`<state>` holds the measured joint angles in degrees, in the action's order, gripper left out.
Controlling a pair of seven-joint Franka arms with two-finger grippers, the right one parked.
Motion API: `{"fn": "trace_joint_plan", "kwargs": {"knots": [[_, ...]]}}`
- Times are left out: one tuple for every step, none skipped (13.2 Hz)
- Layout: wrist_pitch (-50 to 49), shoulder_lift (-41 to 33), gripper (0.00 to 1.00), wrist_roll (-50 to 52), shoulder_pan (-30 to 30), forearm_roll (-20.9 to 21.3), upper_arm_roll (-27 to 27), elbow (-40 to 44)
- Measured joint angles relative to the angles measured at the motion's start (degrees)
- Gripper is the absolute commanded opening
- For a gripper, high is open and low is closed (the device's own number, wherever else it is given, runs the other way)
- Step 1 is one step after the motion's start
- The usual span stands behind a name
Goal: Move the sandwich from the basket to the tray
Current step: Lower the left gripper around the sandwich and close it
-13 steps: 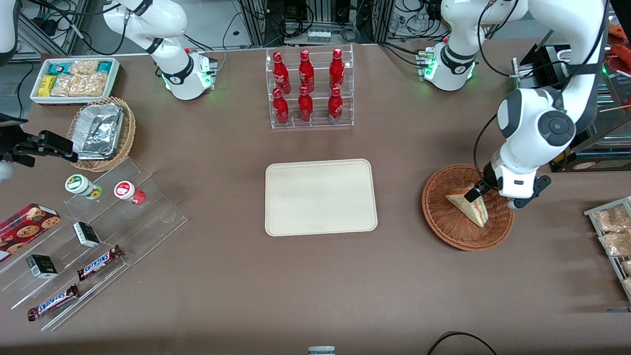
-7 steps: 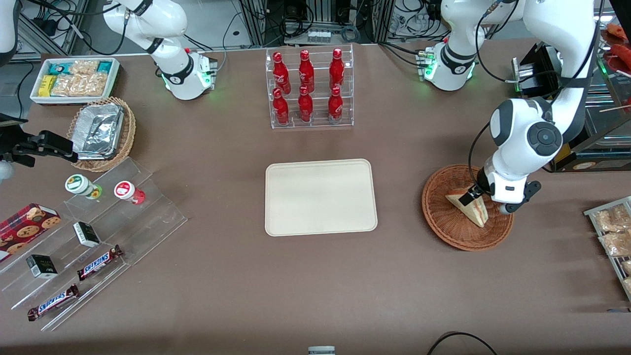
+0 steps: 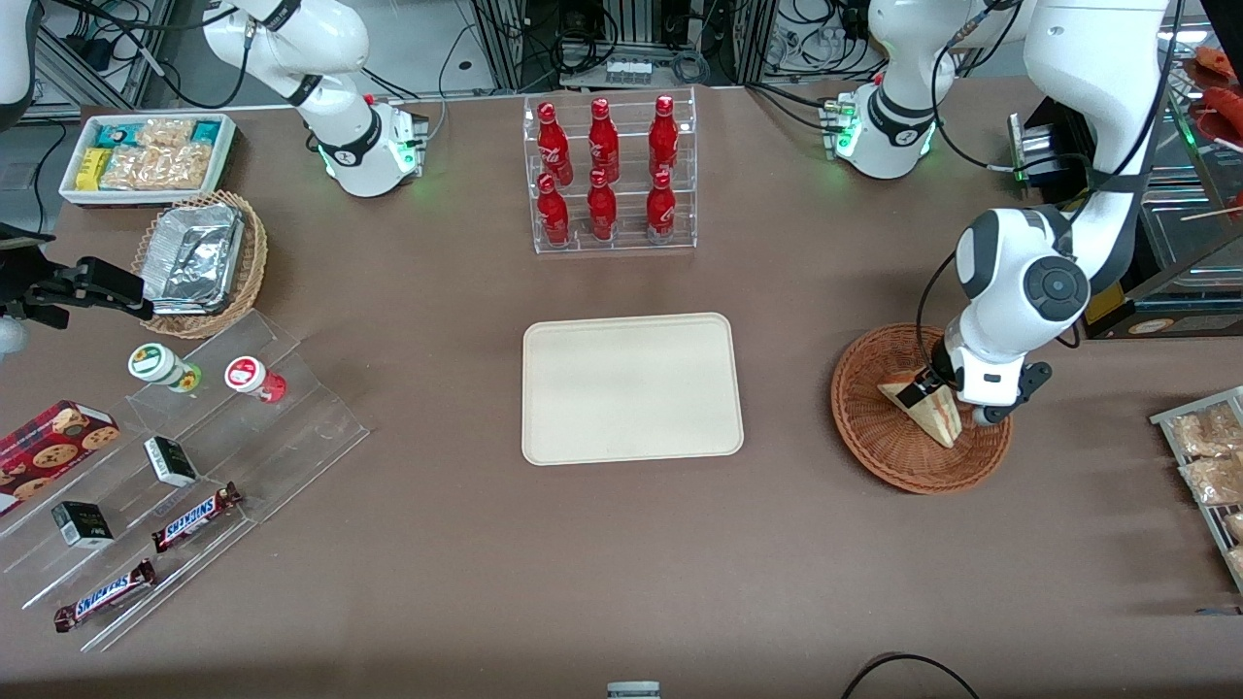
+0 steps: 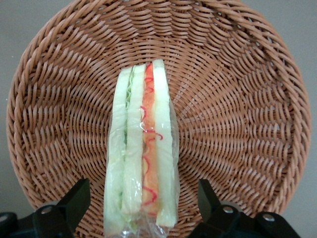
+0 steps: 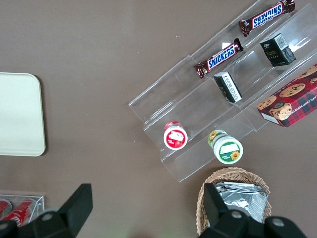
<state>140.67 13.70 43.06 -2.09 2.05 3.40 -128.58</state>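
From my station, the gripper (image 4: 143,210) sits low over the basket (image 3: 879,437), fingers (image 4: 72,203) spread wide to either side of the sandwich (image 4: 142,163) and, as far as I can see, not touching it. The wrist view gives me the cut edge clearly: green filling, then red, between pale bread, wrapped in clear film. The front view only shows me the wedge (image 3: 930,413) lying in the wicker, partly hidden by the arm's wrist, toward the working arm's end of the desk (image 3: 621,544). That view also shows the tray (image 3: 631,388), bare, well apart from the basket at mid-desk.
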Motion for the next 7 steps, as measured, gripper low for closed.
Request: {"fn": "trace_joint_plan", "kwargs": {"knots": [[0.0, 0.4, 0.24, 0.1, 0.0, 0.6, 0.0, 0.0], [0.1, 0.6, 0.00, 0.1, 0.0, 0.9, 0.0, 0.0], [0.1, 0.8, 0.00, 0.1, 0.0, 1.1, 0.0, 0.0], [0.1, 0.8, 0.00, 0.1, 0.0, 1.3, 0.0, 0.0], [0.1, 0.7, 0.00, 0.1, 0.0, 1.7, 0.0, 0.0], [0.0, 0.6, 0.00, 0.1, 0.0, 2.1, 0.0, 0.1], [-0.6, 0.4, 0.00, 0.2, 0.0, 2.8, 0.0, 0.4]]}}
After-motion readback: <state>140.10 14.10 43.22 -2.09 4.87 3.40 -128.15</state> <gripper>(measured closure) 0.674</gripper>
